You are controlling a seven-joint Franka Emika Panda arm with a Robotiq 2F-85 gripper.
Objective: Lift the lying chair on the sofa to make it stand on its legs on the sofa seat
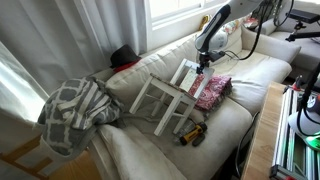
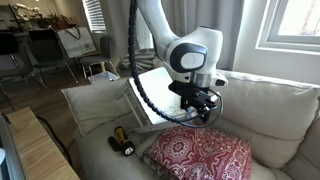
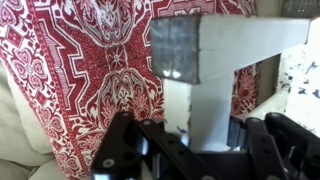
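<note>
The small white chair [image 1: 165, 100] lies tipped on the cream sofa [image 1: 130, 155], with its legs pointing toward the sofa arm with the blanket. It also shows in an exterior view [image 2: 150, 85] as a white panel behind the arm. My gripper [image 1: 203, 65] is at the chair's far end, just above the red patterned pillow; it also shows in an exterior view [image 2: 200, 108]. In the wrist view my gripper's [image 3: 200, 128] fingers are closed on either side of a white post of the chair [image 3: 240, 45], below a cross rail. The sofa back [image 2: 270, 110] is behind it.
A red patterned pillow [image 1: 212, 90] [image 2: 200, 155] [image 3: 90, 70] lies under and beside the gripper. A grey-white checked blanket [image 1: 75, 110] is heaped on the sofa arm. A yellow and black tool [image 1: 192, 133] [image 2: 122, 140] lies on the seat's front. A window is behind the sofa.
</note>
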